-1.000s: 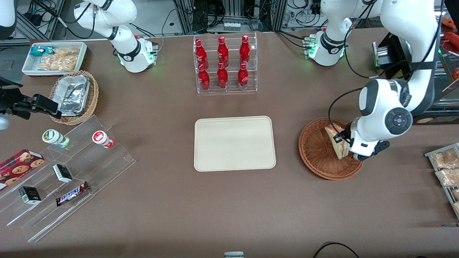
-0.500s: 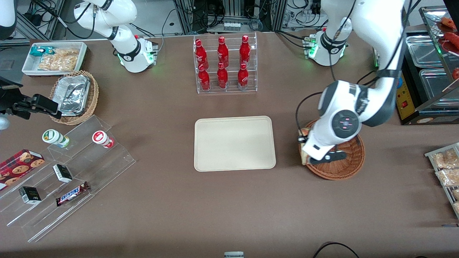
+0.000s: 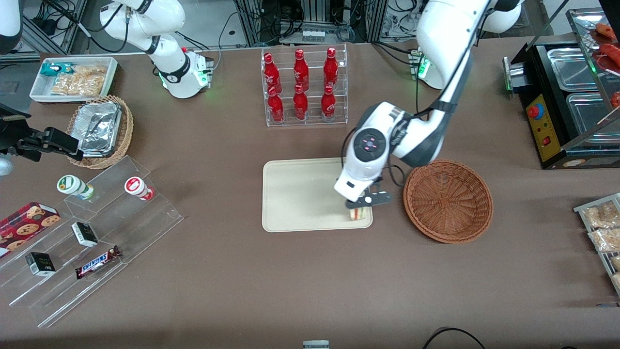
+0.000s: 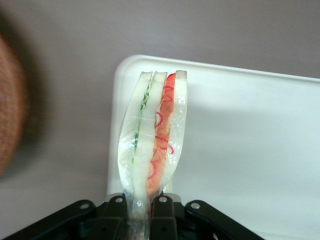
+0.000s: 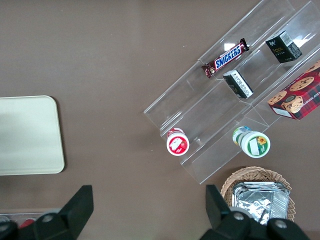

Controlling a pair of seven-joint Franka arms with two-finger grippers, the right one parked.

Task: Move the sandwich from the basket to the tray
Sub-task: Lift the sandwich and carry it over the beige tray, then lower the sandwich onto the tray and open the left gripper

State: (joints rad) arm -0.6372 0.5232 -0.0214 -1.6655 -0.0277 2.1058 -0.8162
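Note:
My left gripper is shut on the wrapped sandwich and holds it over the corner of the cream tray that is nearest the basket and the front camera. In the left wrist view the sandwich stands out from between the two black fingers, its green and red filling edge showing, above the tray's rim. The reddish-brown wicker basket sits beside the tray, toward the working arm's end, with nothing in it.
A clear rack of red bottles stands farther from the front camera than the tray. Clear stepped shelves with snacks, a tan basket of foil containers and a white bin lie toward the parked arm's end. Snack packets lie at the working arm's end.
My gripper has lifted the sandwich out of the basket and carried it sideways to above the tray's near corner. The basket now holds nothing.

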